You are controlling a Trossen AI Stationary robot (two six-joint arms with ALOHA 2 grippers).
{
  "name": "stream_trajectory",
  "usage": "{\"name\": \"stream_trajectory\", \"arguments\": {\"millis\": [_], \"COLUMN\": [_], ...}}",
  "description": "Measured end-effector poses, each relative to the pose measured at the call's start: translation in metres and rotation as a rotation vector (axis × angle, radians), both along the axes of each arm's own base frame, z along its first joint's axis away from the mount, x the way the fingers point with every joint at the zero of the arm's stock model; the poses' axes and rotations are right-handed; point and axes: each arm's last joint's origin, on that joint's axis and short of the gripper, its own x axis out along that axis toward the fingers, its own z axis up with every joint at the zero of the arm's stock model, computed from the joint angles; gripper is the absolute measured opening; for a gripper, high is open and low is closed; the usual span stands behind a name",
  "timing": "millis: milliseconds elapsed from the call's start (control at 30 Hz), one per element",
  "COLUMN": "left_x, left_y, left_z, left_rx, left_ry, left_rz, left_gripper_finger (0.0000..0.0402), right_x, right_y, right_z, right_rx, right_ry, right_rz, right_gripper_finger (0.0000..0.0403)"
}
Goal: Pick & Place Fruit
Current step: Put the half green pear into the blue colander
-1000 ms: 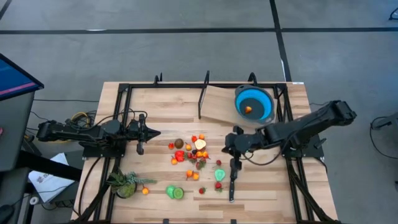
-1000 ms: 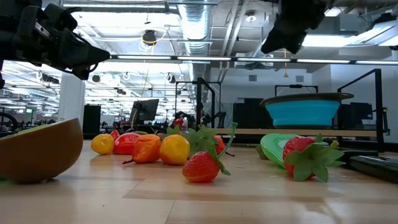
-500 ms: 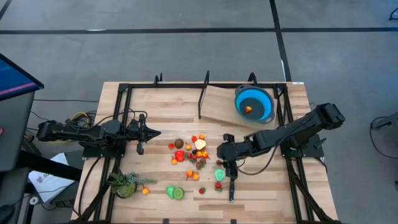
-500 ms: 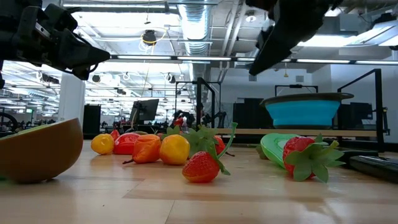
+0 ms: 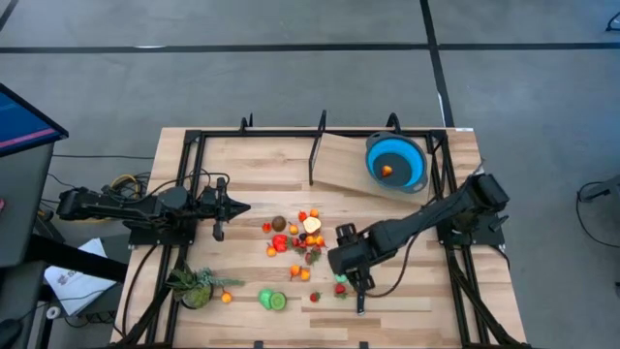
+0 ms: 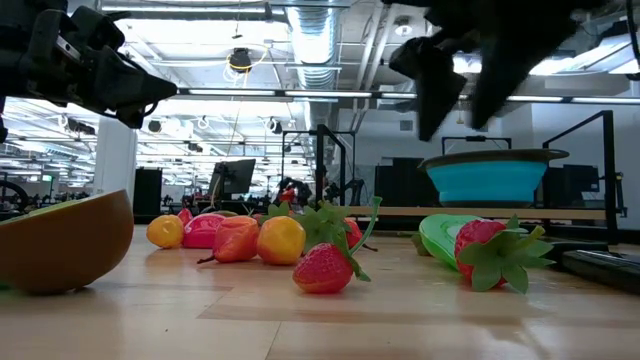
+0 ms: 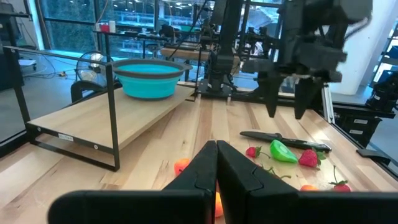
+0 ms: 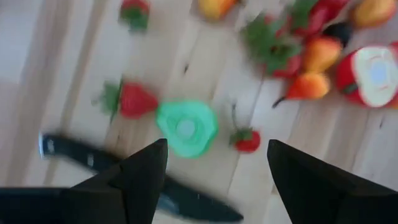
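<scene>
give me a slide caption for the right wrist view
Open right gripper hovering over a green fruit, strawberries and a knife.

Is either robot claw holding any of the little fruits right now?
No. The right gripper hangs open above the fruit; the left gripper is shut on nothing.

place: robotics lab | evidence: exposed ceiling ducts [image 6: 318, 40]; more test rigs [image 7: 217, 56] behind

High cam: straight down, far off, whole desk [image 5: 252, 160]. Low cam: desk-top level, close to fruit [image 6: 322, 268], facing room. L wrist cam looks across desk; shares blue bowl [image 7: 148, 78] w/ high & low. R wrist cam: close, looking down on knife [image 8: 124, 180].
</scene>
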Motion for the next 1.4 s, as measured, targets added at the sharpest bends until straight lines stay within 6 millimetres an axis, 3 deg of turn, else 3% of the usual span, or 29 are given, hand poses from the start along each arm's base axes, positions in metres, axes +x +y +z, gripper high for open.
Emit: {"name": "stream_trajectory", "arguments": {"millis": [433, 733, 1033, 1400], "left_x": [0.000, 0.001, 0.001, 0.001], "left_y": [0.000, 0.000, 0.000, 0.000], "left_z": [0.000, 0.000, 0.000, -0.001], "left_rx": [0.000, 0.000, 0.000, 0.000], "left_ry": [0.000, 0.005, 0.005, 0.005], "left_rz": [0.000, 0.000, 0.000, 0.000], "left_gripper_finger": [0.0001, 0.0001, 0.0001, 0.0001], "right_x": [0.013, 0.021, 0.020, 0.022], "right_y": [0.012, 0.015, 0.020, 0.019], "right_z": [-0.044, -0.040, -0.045, -0.044], "right_rx": [-0.122, -0.107, -0.133, -0.154], "right_ry": [0.172, 0.069, 0.067, 0.040], "right_rz": [0.228, 0.247, 0.356, 0.348], "right_gripper_finger": [0.0270, 0.0270, 0.0270, 0.0270]}}
